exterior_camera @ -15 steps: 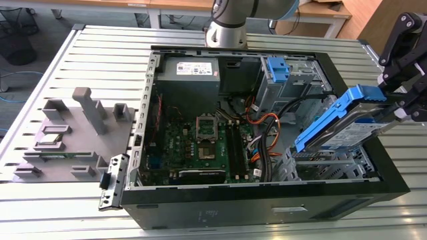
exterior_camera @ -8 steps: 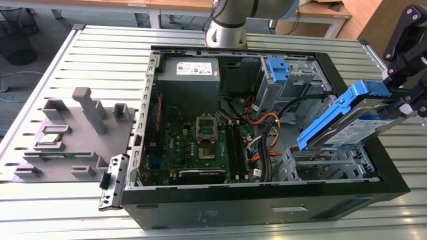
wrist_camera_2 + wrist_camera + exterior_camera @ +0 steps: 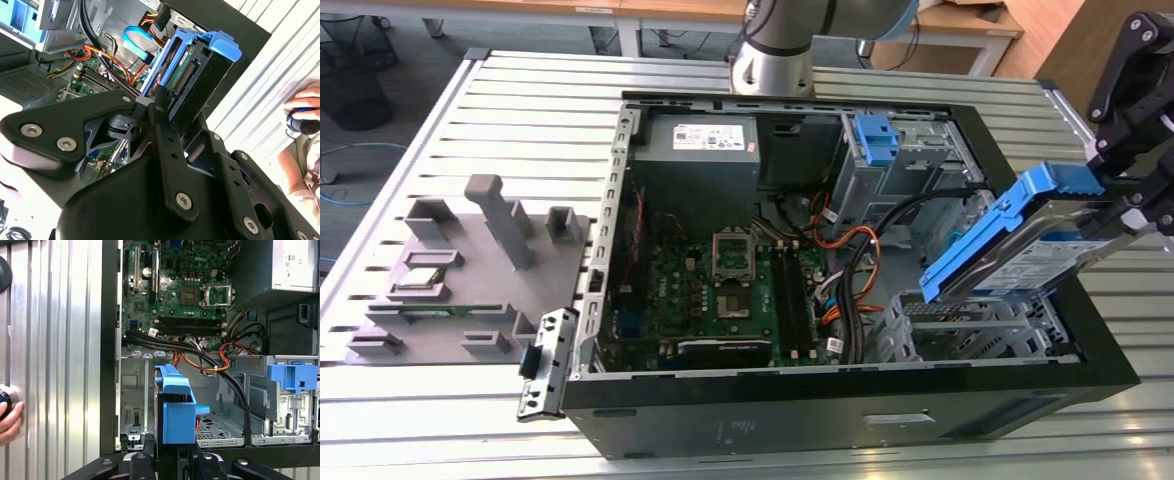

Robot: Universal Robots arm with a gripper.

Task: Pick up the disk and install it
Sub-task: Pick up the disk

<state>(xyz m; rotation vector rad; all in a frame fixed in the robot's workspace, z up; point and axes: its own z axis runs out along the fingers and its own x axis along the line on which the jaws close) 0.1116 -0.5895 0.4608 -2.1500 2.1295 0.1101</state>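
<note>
Exterior view, read from its left to its right. At the left you see a grey moulded fixture (image 3: 467,270) with upright posts, resting on the ribbed silver metal bench (image 3: 440,420). At centre lies the open black computer tower case (image 3: 854,415) with its green motherboard (image 3: 720,290) exposed. The grey power-supply box with a white sticker (image 3: 698,140) sits in the far corner. A bare blue plastic bracket (image 3: 874,140) stands in the bay just beside it. At the right, your jaws are clamped on the flat silver-grey metal disk framed in bright blue plastic (image 3: 1027,250). The disk hangs tilted in the air, its lower end over the empty grey metal drive cage (image 3: 974,325). You cannot tell whether disk and cage touch.

Second wrist view: the black jaws pinch the disk (image 3: 195,75) from both sides, with its connector strip facing the camera.

First wrist view: the disk (image 3: 175,410) appears end-on, with the drive cage (image 3: 220,432) beyond it. A person's hand (image 3: 7,420) rests on the bench outside the case wall.
</note>
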